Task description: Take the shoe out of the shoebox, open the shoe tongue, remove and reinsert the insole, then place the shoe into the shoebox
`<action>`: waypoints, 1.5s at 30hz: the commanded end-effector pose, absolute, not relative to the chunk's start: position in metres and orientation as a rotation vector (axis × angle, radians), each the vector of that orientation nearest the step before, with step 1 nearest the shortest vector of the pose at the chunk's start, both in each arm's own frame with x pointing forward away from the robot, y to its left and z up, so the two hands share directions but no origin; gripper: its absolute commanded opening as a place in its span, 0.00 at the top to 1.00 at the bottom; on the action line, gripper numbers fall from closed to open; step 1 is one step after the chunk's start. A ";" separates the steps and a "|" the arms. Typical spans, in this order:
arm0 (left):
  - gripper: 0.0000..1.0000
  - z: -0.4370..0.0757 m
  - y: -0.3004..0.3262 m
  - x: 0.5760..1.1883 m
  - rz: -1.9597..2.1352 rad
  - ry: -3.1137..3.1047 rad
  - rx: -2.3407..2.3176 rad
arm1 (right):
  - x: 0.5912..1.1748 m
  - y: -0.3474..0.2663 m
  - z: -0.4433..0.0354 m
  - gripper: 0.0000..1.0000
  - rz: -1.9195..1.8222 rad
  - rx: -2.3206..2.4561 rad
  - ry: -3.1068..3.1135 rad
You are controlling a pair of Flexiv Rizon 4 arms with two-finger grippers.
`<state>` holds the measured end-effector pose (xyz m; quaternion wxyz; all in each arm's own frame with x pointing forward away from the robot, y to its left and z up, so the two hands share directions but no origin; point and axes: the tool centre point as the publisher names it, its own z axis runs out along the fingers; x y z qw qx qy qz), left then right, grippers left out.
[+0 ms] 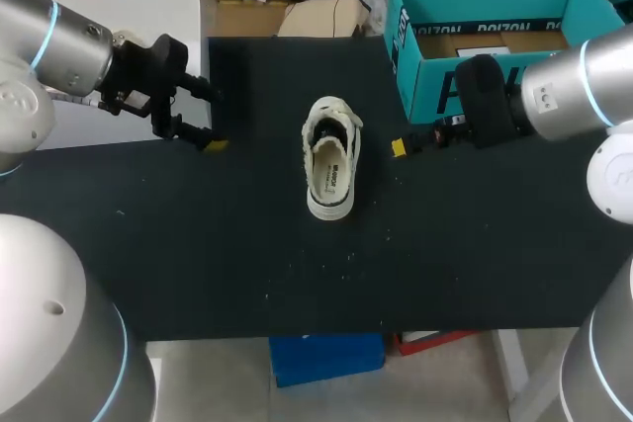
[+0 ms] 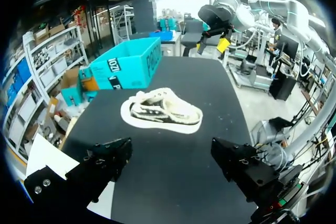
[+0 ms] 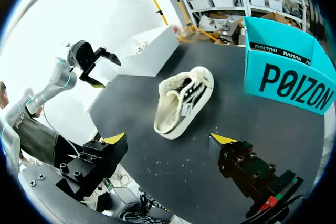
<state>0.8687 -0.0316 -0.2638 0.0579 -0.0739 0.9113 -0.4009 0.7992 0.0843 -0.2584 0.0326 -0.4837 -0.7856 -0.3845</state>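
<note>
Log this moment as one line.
shoe: upright on table, outside shoebox | left gripper: open, empty, clear of shoe | right gripper: open, empty, clear of shoe

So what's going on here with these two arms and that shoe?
Two robot arms are working on a white shoe. It lies on the black table between them, already out of the teal shoebox standing at the far right. Neither arm holds anything at the moment: the left gripper and the right gripper are both open, one on each side of the shoe and clear of it.
</note>
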 end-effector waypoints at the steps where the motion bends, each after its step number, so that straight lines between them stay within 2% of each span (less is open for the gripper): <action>1: 0.00 -0.264 -0.032 0.867 -1.210 2.758 -0.228 | 0.800 0.086 -0.258 0.00 -1.178 -1.493 -2.420; 5: 0.00 -0.264 -0.032 0.867 -1.210 2.758 -0.228 | 0.807 0.093 -0.259 0.00 -1.133 -1.508 -2.438; 14: 0.00 -0.264 -0.032 0.867 -1.210 2.758 -0.228 | 0.837 0.142 -0.284 0.00 -0.791 -1.870 -2.451; 16: 0.00 -0.264 -0.032 0.867 -1.210 2.758 -0.228 | 0.844 0.151 -0.291 0.08 -0.742 -1.925 -2.442; 17: 0.00 -0.264 -0.032 0.867 -1.210 2.758 -0.228 | 0.847 0.154 -0.295 0.03 -0.706 -1.955 -2.441; 18: 0.00 -0.264 -0.032 0.867 -1.210 2.758 -0.228 | 0.850 0.158 -0.299 0.03 -0.671 -1.969 -2.444; 19: 0.00 -0.264 -0.032 0.867 -1.210 2.758 -0.228 | 0.853 0.162 -0.302 0.07 -0.644 -1.985 -2.449; 21: 0.00 -0.264 -0.032 0.867 -1.210 2.758 -0.228 | 0.860 0.169 -0.309 0.00 -0.594 -2.015 -2.444; 24: 0.00 -0.264 -0.032 0.867 -1.210 2.758 -0.228 | 0.871 0.176 -0.319 0.02 -0.538 -2.038 -2.449; 26: 0.00 -0.264 -0.032 0.867 -1.210 2.758 -0.228 | 0.878 0.181 -0.326 0.15 -0.526 -2.045 -2.443; 30: 0.00 -0.264 -0.032 0.867 -1.210 2.758 -0.228 | 0.891 0.184 -0.337 0.15 -0.496 -2.046 -2.452; 38: 0.00 -0.264 -0.032 0.867 -1.210 2.758 -0.228 | 0.913 0.179 -0.353 0.27 -0.455 -2.047 -2.492; 40: 0.00 -0.264 -0.032 0.867 -1.210 2.758 -0.228 | 0.917 0.174 -0.357 0.36 -0.438 -2.061 -2.498; 41: 0.00 -0.264 -0.032 0.867 -1.210 2.758 -0.228 | 0.919 0.171 -0.358 0.38 -0.430 -2.062 -2.505; 43: 0.00 -0.264 -0.032 0.867 -1.210 2.758 -0.228 | 0.923 0.166 -0.361 0.48 -0.423 -2.069 -2.506; 45: 0.00 -0.264 -0.032 0.867 -1.210 2.758 -0.228 | 0.926 0.160 -0.364 0.50 -0.405 -2.077 -2.509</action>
